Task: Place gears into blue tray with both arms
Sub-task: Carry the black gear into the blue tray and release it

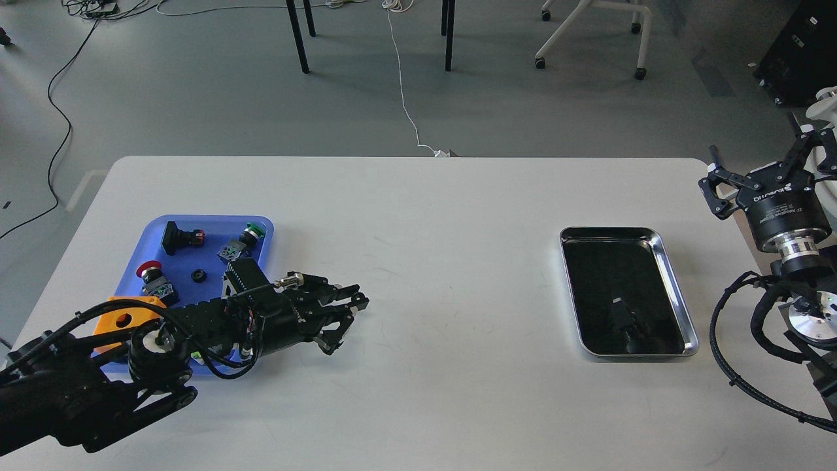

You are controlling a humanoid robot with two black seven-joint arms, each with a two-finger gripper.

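Note:
One gear [199, 275], a tiny black toothed ring, lies inside the blue tray [209, 220] at the table's left. My left gripper [356, 304] hovers just right of that tray, fingers pinched together at the tips on a second gear that barely shows between them. My right gripper [758, 167] stands beyond the table's right edge, fingers spread open and empty, pointing up and away.
In the blue tray lie a red-capped push-button [153, 277], a green-capped one [243, 241] and a black one [180, 237]. A silver metal tray [680, 307] sits at the right. An orange block [124, 317] lies in the blue tray, under my left arm.

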